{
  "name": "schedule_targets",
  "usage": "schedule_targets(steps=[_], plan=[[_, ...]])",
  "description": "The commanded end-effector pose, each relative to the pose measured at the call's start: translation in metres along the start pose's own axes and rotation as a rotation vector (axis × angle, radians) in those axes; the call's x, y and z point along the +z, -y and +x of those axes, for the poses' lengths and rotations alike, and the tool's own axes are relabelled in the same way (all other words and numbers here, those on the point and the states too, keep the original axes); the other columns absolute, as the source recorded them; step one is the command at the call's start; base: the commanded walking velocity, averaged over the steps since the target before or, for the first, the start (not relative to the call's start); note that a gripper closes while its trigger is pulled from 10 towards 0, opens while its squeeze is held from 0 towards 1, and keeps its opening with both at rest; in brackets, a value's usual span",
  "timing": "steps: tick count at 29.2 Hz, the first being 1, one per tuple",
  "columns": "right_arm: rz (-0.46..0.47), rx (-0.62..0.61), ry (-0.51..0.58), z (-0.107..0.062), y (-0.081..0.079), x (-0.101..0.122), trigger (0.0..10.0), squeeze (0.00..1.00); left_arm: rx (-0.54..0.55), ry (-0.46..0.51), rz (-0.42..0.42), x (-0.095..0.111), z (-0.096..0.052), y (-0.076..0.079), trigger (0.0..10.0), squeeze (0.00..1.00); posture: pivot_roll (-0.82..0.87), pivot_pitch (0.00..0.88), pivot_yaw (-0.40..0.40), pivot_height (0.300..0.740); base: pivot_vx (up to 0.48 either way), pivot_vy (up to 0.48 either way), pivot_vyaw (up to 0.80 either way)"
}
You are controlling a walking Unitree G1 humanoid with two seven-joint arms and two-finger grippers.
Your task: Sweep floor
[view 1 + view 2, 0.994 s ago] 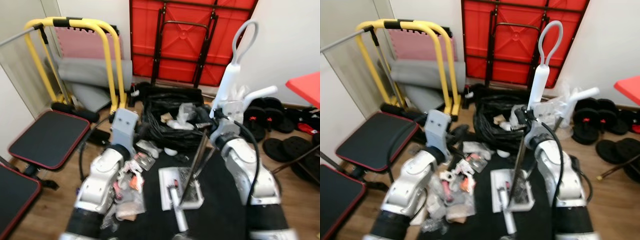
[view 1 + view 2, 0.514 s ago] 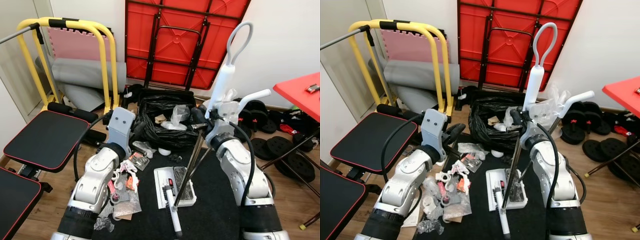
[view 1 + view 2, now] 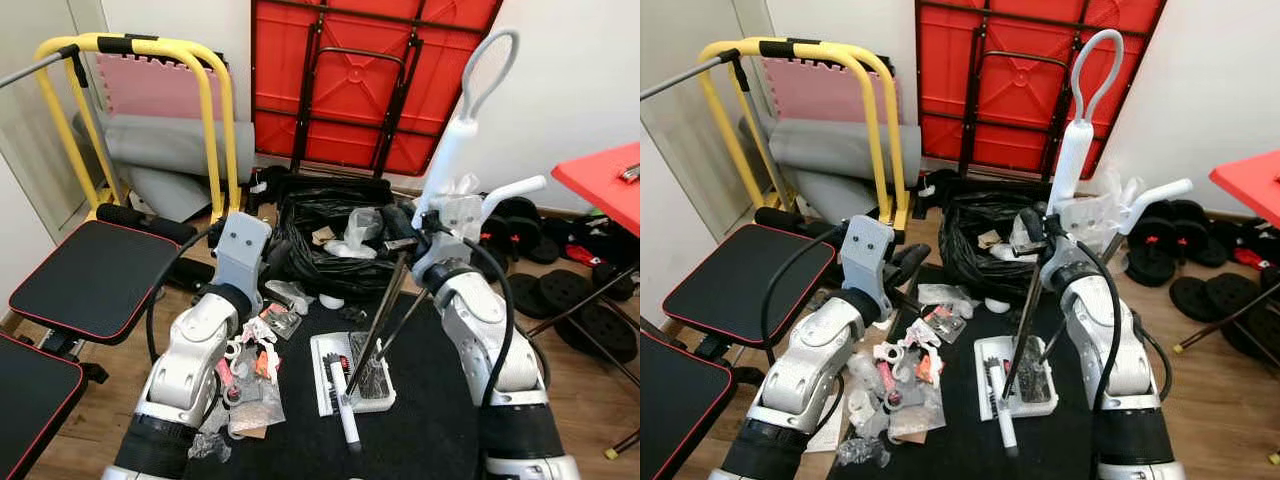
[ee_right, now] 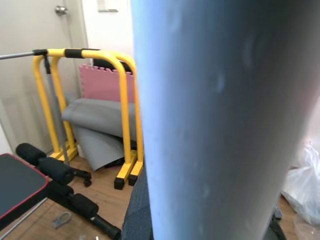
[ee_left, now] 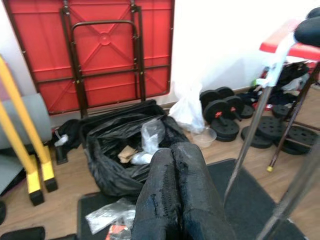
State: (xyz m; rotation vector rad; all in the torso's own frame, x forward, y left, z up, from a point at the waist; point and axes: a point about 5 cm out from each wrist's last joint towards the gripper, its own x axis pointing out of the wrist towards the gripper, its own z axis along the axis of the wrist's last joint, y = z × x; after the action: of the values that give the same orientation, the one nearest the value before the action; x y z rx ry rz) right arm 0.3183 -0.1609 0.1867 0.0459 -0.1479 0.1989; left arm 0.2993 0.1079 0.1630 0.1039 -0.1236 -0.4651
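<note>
White broom handle (image 3: pixel 452 160) is clamped in the right gripper (image 3: pixel 408 238), dustpan (image 3: pixel 352 373) sits on the black mat (image 3: pixel 420 440) beside the litter (image 3: pixel 250 365), left gripper (image 5: pixel 175 165) pressed together, so I'd drag short strokes toward the pan.

A scrap pile (image 3: pixel 250 370), dustpan (image 3: pixel 355 372) and black bag (image 3: pixel 335 235) crowd the dark mat (image 3: pixel 430 430), bare nearer the robot.

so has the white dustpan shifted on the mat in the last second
No. The white dustpan lies at the same spot on the black mat, just below the black bin bag and right of the litter pile.
</note>
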Motion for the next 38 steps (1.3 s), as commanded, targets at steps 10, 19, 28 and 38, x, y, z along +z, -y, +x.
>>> schedule_targets(steps=[10,19,28,38], plan=[[-0.048,-0.087,0.142,0.017,0.026,0.028,10.0,0.0,-0.141,-0.037,-0.009,0.004,-0.019,0.025,10.0,0.0,-0.09,0.245,-0.138,0.74,0.0,0.0,0.0],[0.105,-0.002,0.327,0.029,0.024,0.065,10.0,0.0,-0.156,-0.079,0.003,0.014,-0.043,0.029,10.0,0.0,-0.09,0.385,-0.104,0.74,0.0,0.0,0.0],[0.212,0.112,0.41,0.041,0.01,0.082,10.0,0.0,-0.038,-0.149,0.053,0.018,-0.053,0.012,10.0,0.0,-0.08,0.444,-0.113,0.74,0.0,0.0,0.0],[0.31,0.197,0.534,0.059,0.003,0.105,10.0,0.0,0.22,-0.177,0.088,0.032,-0.101,-0.007,10.0,0.0,-0.02,0.538,-0.127,0.74,0.0,0.0,0.0]])
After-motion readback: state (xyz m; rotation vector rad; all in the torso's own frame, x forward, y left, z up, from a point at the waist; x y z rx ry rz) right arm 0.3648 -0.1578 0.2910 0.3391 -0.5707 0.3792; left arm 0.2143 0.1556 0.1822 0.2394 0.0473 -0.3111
